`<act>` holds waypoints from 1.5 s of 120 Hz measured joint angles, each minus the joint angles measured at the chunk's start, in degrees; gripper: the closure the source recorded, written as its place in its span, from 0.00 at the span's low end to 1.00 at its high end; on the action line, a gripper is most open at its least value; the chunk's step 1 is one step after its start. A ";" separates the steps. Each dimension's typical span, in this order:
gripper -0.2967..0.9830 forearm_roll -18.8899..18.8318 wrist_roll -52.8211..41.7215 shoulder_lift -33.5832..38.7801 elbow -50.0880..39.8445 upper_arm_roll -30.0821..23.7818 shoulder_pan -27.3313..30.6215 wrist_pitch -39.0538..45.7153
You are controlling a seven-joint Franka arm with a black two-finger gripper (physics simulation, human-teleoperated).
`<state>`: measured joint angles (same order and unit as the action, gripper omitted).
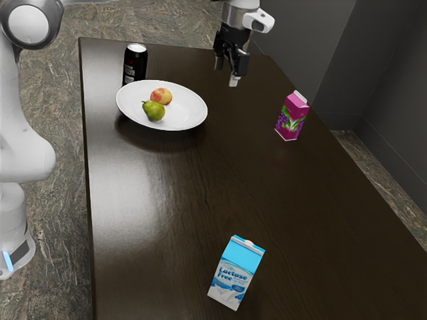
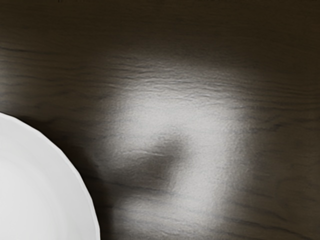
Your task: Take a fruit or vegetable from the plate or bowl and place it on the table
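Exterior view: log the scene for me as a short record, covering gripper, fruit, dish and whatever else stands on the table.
gripper: black gripper, open, empty, beyond the dish toward the table's far end
dish: white, on the table
fruit: green pear and red-yellow fruit, side by side in the dish
can: black can, upright near the dish
cartons: pink carton and blue "Lactose Free" carton, both upright
task: not done; both fruits in the dish
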<state>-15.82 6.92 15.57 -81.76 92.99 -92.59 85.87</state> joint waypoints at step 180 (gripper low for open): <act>0.23 -15.20 10.43 1.56 -17.36 2.72 9.21 25.62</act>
<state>-31.02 17.35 17.13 -99.12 95.71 -83.38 111.50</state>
